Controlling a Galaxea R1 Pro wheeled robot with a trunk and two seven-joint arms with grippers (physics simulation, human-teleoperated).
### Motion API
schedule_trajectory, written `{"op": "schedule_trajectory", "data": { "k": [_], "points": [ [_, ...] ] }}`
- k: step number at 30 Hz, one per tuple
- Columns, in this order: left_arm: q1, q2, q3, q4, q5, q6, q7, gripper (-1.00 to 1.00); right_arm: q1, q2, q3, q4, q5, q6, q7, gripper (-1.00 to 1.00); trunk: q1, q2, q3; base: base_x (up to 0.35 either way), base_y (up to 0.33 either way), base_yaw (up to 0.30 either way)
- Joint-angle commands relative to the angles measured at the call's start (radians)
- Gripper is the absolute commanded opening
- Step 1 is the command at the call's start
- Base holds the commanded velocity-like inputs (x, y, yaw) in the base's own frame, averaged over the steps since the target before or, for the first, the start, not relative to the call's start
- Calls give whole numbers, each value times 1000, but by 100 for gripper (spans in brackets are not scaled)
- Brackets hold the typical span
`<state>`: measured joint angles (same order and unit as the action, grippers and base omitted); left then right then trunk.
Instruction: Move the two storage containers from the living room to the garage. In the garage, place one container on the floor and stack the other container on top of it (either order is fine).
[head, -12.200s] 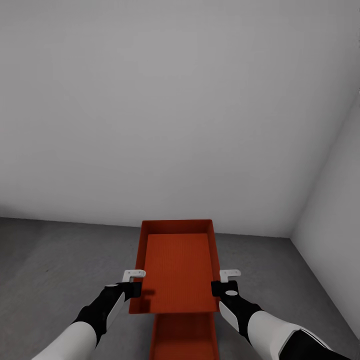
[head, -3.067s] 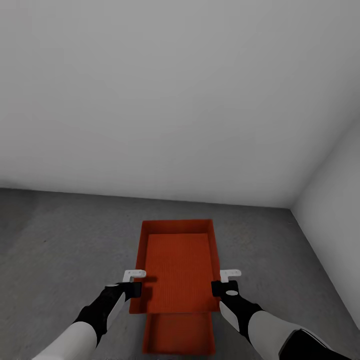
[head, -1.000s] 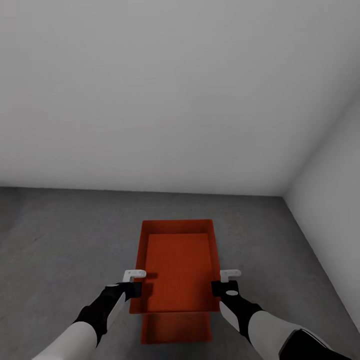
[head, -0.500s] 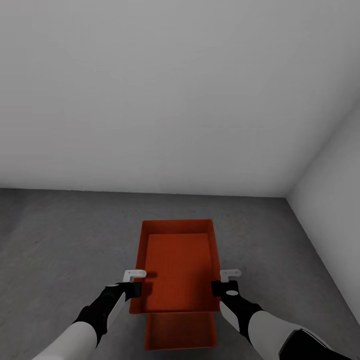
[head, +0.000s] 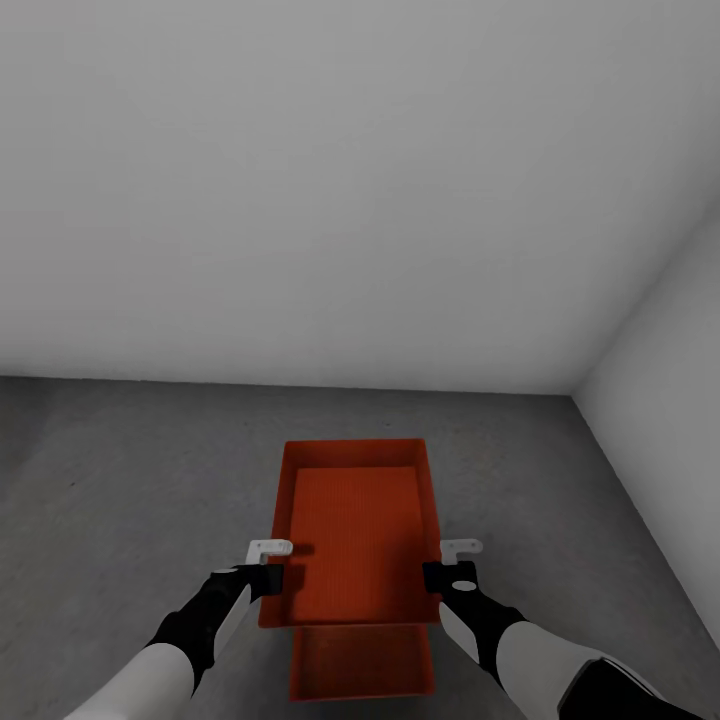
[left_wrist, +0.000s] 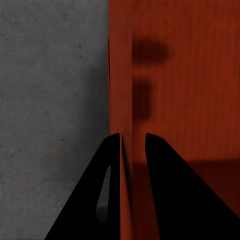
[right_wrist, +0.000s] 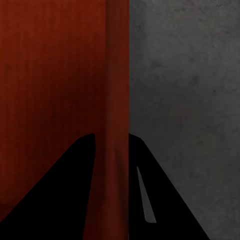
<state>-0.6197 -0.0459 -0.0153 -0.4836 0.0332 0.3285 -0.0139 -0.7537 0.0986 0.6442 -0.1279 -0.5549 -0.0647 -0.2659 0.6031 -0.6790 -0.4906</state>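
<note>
Ribbed orange-red plastic formed the bin (head: 356, 530) I held level over rough grey concrete floor (head: 120, 480): left gripper (left_wrist: 132, 145) pinched its thin left wall, right gripper (right_wrist: 111, 142) its right wall. Directly beneath lay the second bin (head: 362, 665), near plain white walls (head: 330, 190).

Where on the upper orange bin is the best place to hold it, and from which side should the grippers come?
Grip the upper bin by its two long side walls, one gripper from each side, as left gripper and right gripper do now. The walls are thin and upright, so jaws can straddle the rim.
</note>
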Motion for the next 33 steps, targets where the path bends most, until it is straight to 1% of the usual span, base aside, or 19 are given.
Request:
{"op": "schedule_trajectory", "data": {
  "k": [1, 10, 33],
  "points": [
    [0, 1, 20, 0, -6, 6, 5, -100, -1, -13, -38, -1, 7, -32, -58, -100, 0, -1, -1, 0, 0, 0],
    [0, 1, 20, 0, -6, 6, 5, -100, -1, -13, -38, -1, 7, -32, -58, -100, 0, -1, -4, 0, 0, 16],
    [0, 1, 20, 0, -6, 6, 5, -100, -1, -13, -38, -1, 7, -32, -58, -100, 0, -1, -36, 0, 0, 77]
  ]
}}
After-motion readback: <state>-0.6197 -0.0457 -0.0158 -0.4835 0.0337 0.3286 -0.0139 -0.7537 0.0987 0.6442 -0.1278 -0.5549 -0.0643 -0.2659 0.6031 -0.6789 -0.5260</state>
